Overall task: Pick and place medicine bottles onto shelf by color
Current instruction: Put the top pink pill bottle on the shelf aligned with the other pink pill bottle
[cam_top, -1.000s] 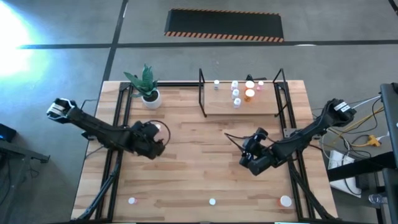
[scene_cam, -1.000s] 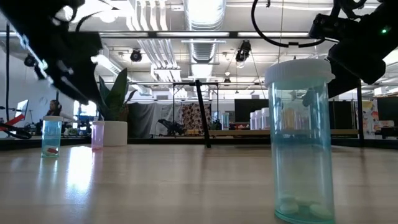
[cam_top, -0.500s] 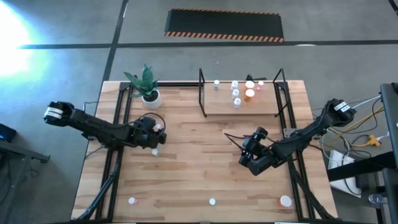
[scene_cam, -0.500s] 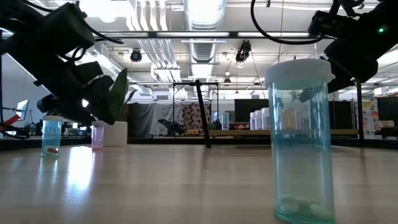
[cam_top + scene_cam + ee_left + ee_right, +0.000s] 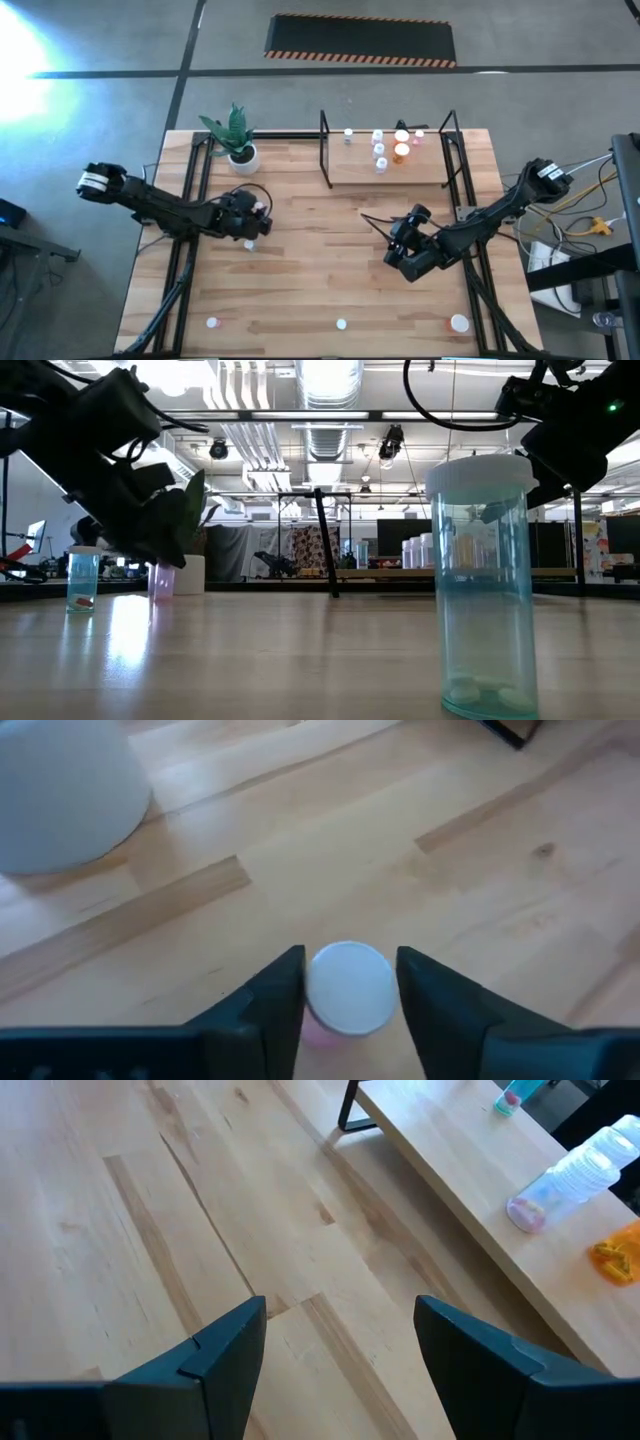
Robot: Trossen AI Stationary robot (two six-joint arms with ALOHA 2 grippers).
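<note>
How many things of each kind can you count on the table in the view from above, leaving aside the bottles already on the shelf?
Medicine bottles on the bare tabletop: 5
Shelf: 1
Potted plant: 1
Robot arms: 2
Total: 9

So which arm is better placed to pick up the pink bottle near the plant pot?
Left. The left gripper already has a finger on either side of the pink bottle; the right gripper hangs empty over bare table.
</note>
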